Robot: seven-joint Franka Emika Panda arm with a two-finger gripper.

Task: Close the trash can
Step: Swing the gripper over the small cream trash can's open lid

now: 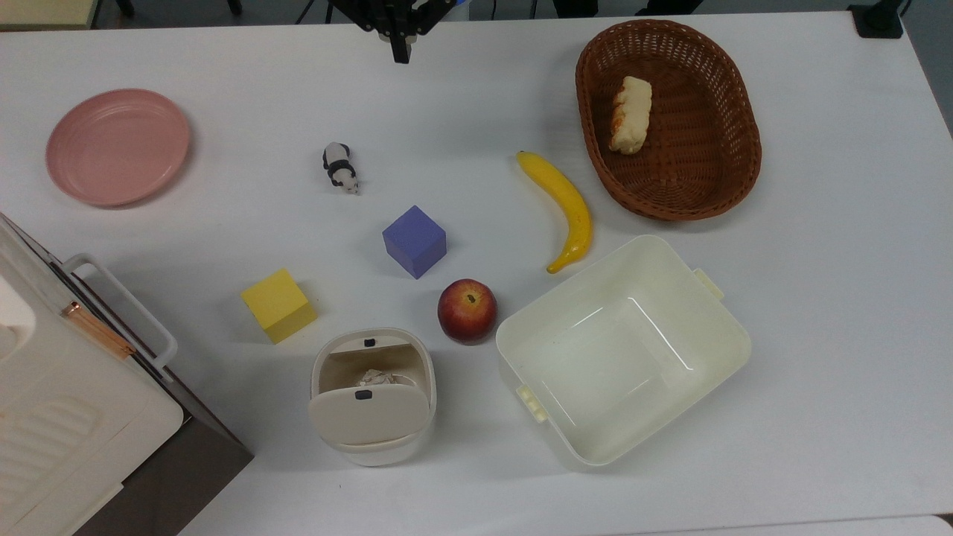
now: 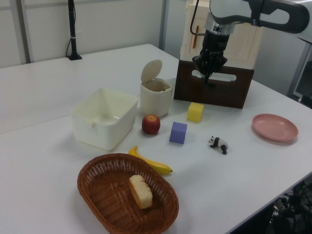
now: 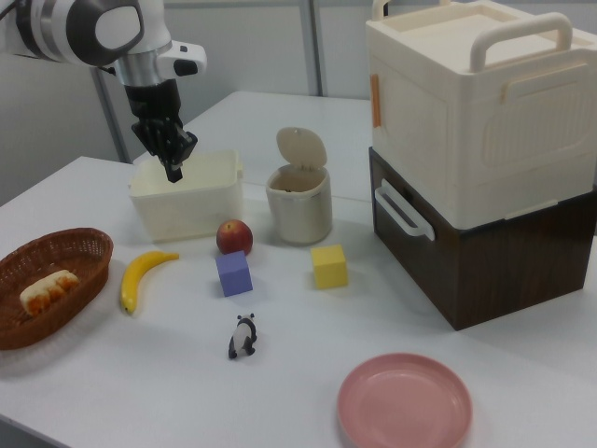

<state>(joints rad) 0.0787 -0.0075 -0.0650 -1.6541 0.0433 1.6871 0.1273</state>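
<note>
The trash can (image 1: 372, 398) (image 2: 156, 97) (image 3: 298, 203) is a small cream-white bin near the top view's lower middle. Its hinged lid (image 1: 370, 415) (image 2: 151, 71) (image 3: 302, 147) stands raised, and crumpled paper shows inside. My gripper (image 1: 400, 53) (image 2: 206, 81) (image 3: 173, 172) hangs high above the table at the top view's upper edge, far from the bin. Its fingers are shut with nothing between them.
Between gripper and bin lie a toy panda (image 1: 340, 168), a purple cube (image 1: 414, 241), a yellow cube (image 1: 279, 304) and an apple (image 1: 467, 310). A cream tub (image 1: 622, 350), banana (image 1: 565, 208), wicker basket (image 1: 733, 134) with bread, pink plate (image 1: 118, 146) and a big handled box (image 1: 67, 394) surround them.
</note>
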